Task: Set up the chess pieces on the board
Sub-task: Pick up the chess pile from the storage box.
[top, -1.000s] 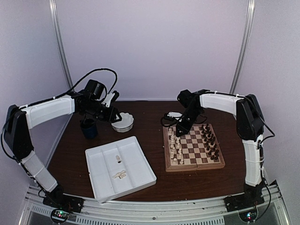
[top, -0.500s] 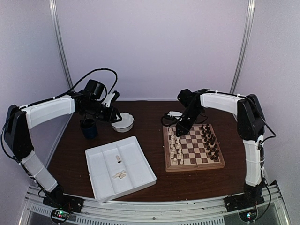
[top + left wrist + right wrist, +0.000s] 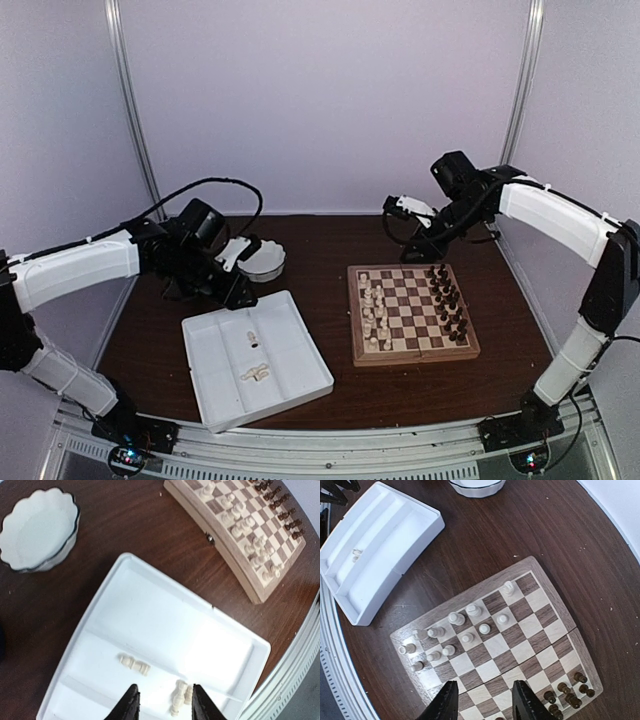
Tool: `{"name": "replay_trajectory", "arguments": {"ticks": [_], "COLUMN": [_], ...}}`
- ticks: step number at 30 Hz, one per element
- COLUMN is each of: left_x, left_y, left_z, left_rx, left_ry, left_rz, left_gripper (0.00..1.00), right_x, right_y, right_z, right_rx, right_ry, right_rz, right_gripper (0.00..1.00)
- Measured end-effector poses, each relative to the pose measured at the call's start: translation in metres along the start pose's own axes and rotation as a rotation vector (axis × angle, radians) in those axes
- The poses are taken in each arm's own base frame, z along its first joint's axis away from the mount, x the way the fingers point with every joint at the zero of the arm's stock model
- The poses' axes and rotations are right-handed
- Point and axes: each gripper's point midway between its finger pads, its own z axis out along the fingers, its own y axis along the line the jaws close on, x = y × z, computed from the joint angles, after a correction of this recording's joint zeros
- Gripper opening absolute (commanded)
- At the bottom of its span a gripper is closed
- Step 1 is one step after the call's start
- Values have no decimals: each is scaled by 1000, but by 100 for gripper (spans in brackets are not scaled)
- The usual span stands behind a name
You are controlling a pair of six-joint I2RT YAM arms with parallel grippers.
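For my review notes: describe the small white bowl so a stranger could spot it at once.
On the dark brown table, find the white divided plastic tray at the near left. Just beyond its far corner sits the small white bowl: round with a wavy scalloped rim, unlike the straight-edged tray.

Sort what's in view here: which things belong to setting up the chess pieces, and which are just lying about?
Part of the job: chessboard; cream pieces on it; dark pieces on it; spare cream pieces lying in the white divided tray.

Lying about: the tray itself, merely a holder; scalloped white bowl.
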Motion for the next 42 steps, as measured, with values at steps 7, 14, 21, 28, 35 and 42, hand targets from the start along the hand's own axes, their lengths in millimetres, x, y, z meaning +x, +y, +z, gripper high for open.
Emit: {"name": "replay_trajectory", "arguments": {"ticks": [7,14,21,28,35,42], "left_x": [62,107,139,145,156,158], "left_y": [-4,-35,-30,-21,-16,-14], "left_z": [13,35,57,63,72,78], "left_rx": [26,35,-52,-98,-128,-138], "left_ry": [131,275,408,440,489,501], "left_rz": [-6,111,185,207,242,269], "left_gripper": [36,30,27,26,21,7], "right_x": [7,17,11,12,11,11], "right_y": [21,29,32,33,33,33], "right_z": [7,15,5,6,6,6], "right_rx": [-90,-120,-109,-113,-114,-113], "right_ry": [-28,-22,-68,-72,-77,-79], "right_rz": [-3,4,-16,-18,-19,-20], "right_gripper": [43,43,44,44,44,44]}}
